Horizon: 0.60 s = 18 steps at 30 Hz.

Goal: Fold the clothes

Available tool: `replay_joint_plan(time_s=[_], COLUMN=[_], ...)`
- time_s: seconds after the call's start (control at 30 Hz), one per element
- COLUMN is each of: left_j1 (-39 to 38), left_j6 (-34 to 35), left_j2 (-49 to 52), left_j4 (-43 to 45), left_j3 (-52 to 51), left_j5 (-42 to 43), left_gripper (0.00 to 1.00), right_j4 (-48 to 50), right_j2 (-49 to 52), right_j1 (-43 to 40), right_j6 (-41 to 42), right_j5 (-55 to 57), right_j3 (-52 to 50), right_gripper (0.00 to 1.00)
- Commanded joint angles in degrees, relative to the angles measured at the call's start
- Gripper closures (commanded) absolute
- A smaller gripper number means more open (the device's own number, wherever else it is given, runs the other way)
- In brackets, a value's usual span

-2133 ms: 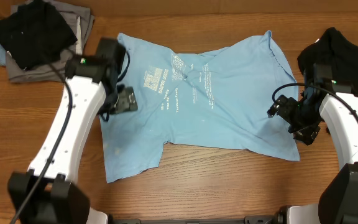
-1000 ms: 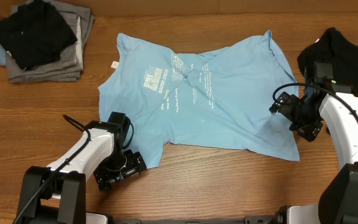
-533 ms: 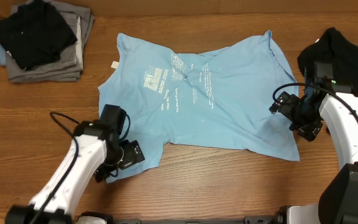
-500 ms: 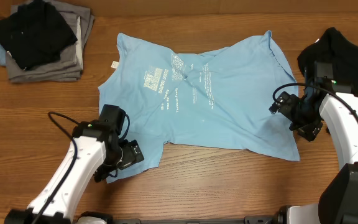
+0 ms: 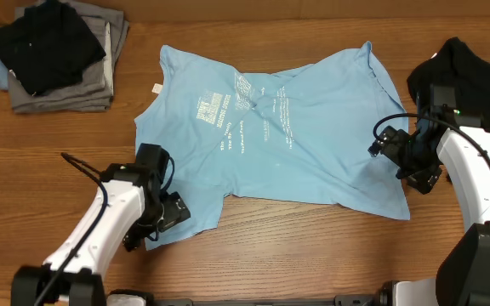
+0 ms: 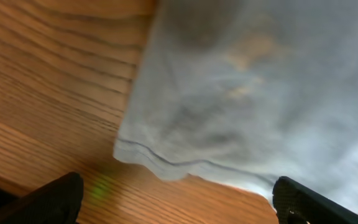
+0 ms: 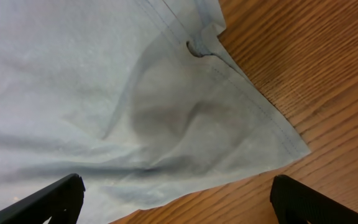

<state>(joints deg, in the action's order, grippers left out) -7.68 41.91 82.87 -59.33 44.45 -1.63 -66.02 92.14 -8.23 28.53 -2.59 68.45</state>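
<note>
White lettering [image 5: 228,119] is printed in several blocks across the chest of the light blue T-shirt [image 5: 313,153], too small to read; a small pale tag [image 5: 155,88] sits at its upper left edge. The T-shirt lies spread and rumpled, print up, on the wooden surface [image 5: 313,246].

The left arm reaches in from below the T-shirt, its white forearm slanting up to the left hand [image 5: 167,212], which sits at the T-shirt's lower left corner. That hand is spread wide and holds nothing; in the left wrist view its dark fingertips [image 6: 48,199] stand far apart, with the hemmed corner just ahead of them.

The right arm bends in from the T-shirt's right side, and the right hand [image 5: 395,157] is at the right edge, above the lower right corner. It too is spread wide and empty; its fingertips [image 7: 55,199] frame the stitched corner.

Grey folded garments [image 5: 66,93] topped by a black one lie well left of the T-shirt; a black garment [image 5: 470,68] lies to its right
</note>
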Motion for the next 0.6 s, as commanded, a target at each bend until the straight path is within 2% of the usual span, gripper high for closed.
replay_joint_plan(time_s=[0.0,0.17,0.27,0.43,0.57], left_j1=[2.2,3.3,3.3,3.3,3.3], left_j6=[1.4,1.1,0.1,0.0,-0.1], left_j2=[3.0,5.5,5.7,5.9,5.9], left_j4=[0.1,1.5,3.0,7.3,10.7], left_j3=[-0.6,-0.6,-0.8,-3.3,-6.9], left_j5=[-1.4,-1.3,-1.2,1.6,4.2], left_gripper=[0.00,0.00,0.00,0.05,0.05], right_j4=[-0.2,-0.3,-0.2,2.7,3.1], right_j2=[-0.2,-0.2,-0.2,-0.2,-0.2], right_j1=[-0.2,-0.2,-0.2,-1.3,-4.3], right_j6=[0.9,1.9,5.6,9.9,9.9], right_j5=[0.0,0.0,0.0,0.2,-0.3], right_j3=[0.1,0.0,-1.0,-4.8,-6.3], right_gripper=[0.00,0.00,0.00,0.00,0.00])
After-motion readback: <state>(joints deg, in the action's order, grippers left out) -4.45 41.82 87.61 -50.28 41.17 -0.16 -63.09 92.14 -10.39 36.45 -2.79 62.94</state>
